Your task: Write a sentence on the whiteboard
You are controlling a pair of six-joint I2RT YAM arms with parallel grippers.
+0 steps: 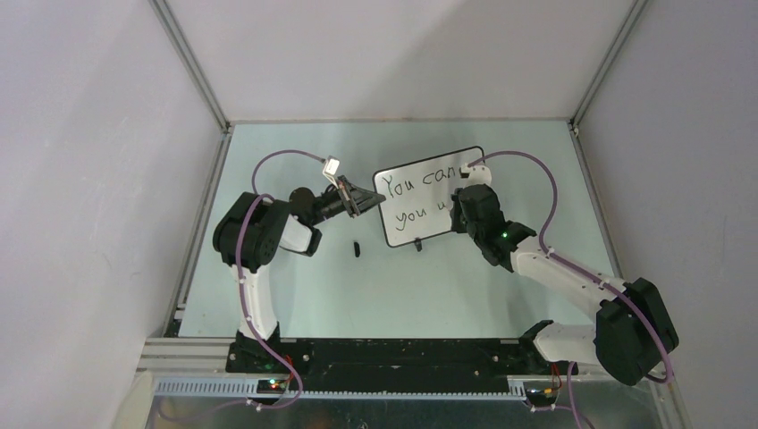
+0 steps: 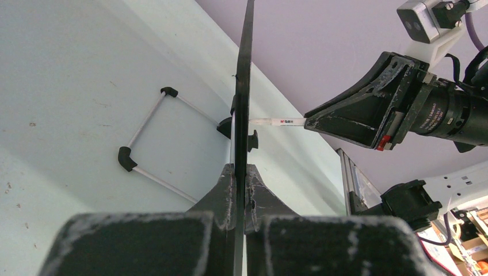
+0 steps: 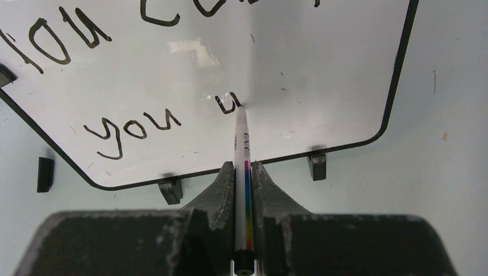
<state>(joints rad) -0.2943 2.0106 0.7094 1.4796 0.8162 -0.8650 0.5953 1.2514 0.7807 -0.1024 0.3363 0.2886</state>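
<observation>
The tabletop (image 1: 295,295) is pale green, with plain gray walls on three sides. The whiteboard (image 1: 420,198) stands near the middle of it, a bit toward the back, between the two arms. It rests on small black feet (image 3: 316,164) and has a thin black rim.

The left tool (image 2: 241,169) is clenched on the left edge of the whiteboard, with the rim pinched between its two fingers. The right tool (image 3: 244,167) is grasping a white pen (image 3: 240,132) with a rainbow stripe. The pen points at the whiteboard and its tip touches the white face.

The sentence (image 3: 138,123) is in black letters. The top line says "You can". The line under it says "you" and then a letter like a "u", and the pen tip sits at the end of that letter.

A small black thing (image 1: 356,248) lies on the tabletop just left of the whiteboard's near corner.
</observation>
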